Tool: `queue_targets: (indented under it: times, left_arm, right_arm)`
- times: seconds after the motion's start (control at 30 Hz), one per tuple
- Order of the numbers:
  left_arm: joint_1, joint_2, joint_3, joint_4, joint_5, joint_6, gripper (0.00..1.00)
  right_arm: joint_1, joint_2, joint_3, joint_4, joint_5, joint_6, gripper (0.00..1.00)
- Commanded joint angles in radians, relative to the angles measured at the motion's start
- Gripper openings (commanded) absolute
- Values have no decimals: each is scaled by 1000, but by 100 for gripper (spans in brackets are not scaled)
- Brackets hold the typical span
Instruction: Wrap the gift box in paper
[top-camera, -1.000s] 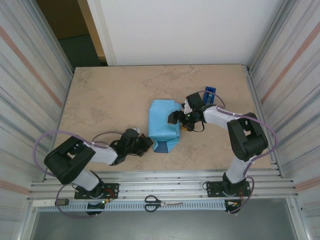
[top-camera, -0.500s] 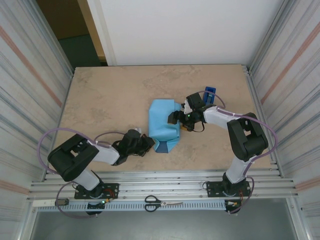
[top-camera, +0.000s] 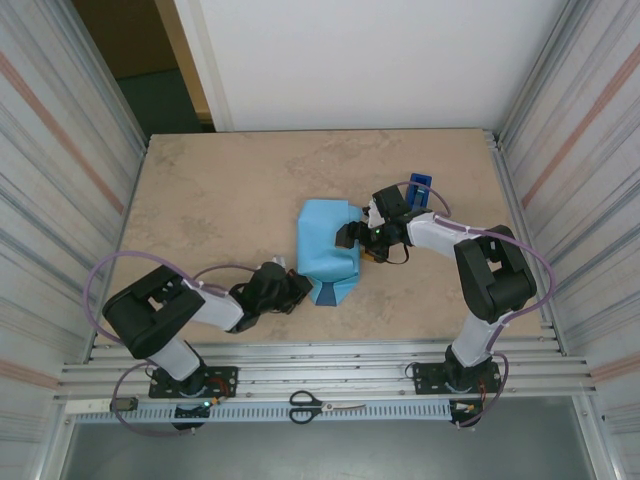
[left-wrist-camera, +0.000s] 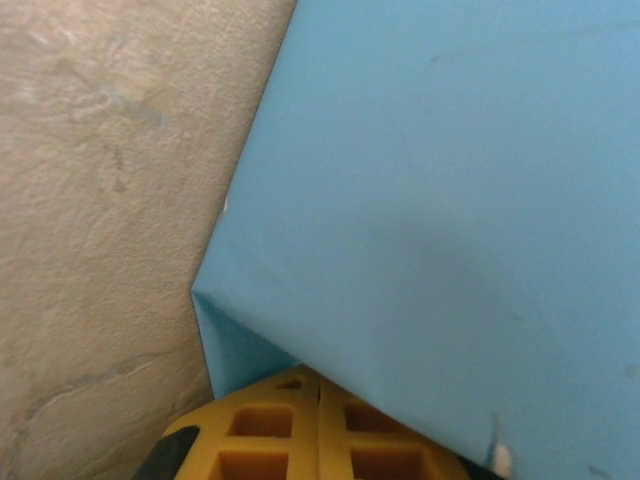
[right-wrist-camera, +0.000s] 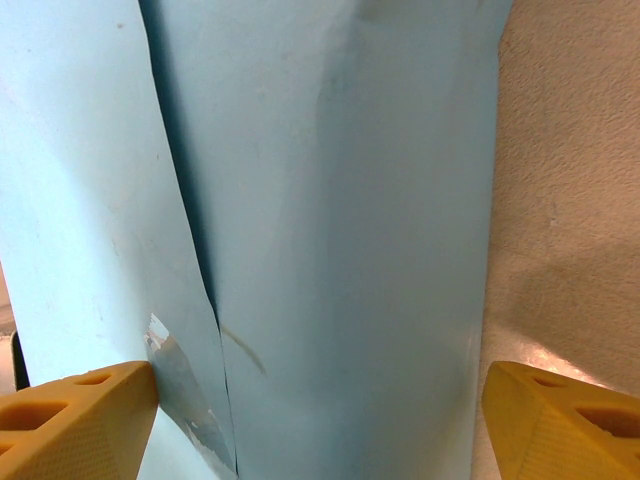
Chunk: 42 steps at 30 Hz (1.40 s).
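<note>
Top external view: at the middle of the big table (top-camera: 200, 200), the paper (top-camera: 325, 245) sits folded in a light blue bundle. The gift box must be inside, hidden. The right gripper (right-wrist-camera: 320, 420), at the bundle's 3 o'clock, is wide open around it, holding nothing. The left gripper (left-wrist-camera: 318, 440), at 7 o'clock, is shut tight and pokes under the end flap. A hard push could slide the bundle or tear the thin paper. The long seam could pop open; I see one small shiny bit of tape (right-wrist-camera: 175, 360). The table looks stony and hard. The paper is smooth with sharp creases. The fingers (left-wrist-camera: 285, 445) are yellow with square holes.
</note>
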<state>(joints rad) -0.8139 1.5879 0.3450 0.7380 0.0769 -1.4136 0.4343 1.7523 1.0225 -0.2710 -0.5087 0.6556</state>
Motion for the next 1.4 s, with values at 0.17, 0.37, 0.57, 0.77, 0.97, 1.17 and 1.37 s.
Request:
queue_targets:
  times: [0.17, 0.37, 0.57, 0.77, 0.97, 1.17, 1.37]
  left_arm:
    - [-9, 17, 25, 87, -92, -14, 0]
    - [-16, 55, 30, 97, -95, -50, 0]
    - [-45, 58, 23, -3, -108, -87, 0]
    - [-59, -1, 19, -167, -130, -93, 0]
    - [-62, -129, 44, -256, -150, -43, 0]
    - [-69, -132, 47, -256, -160, -70, 0]
    - [-73, -66, 66, -172, -168, -84, 0]
  right_arm:
    - [17, 27, -42, -90, 56, 16, 83]
    - [17, 23, -50, -89, 58, 16, 84]
    - [15, 21, -57, -89, 58, 13, 84]
    - [15, 21, -55, -91, 62, 14, 84]
    - [15, 23, -53, -94, 62, 13, 84]
    - [15, 25, -53, -93, 62, 15, 84]
    - [17, 32, -52, -91, 57, 13, 84]
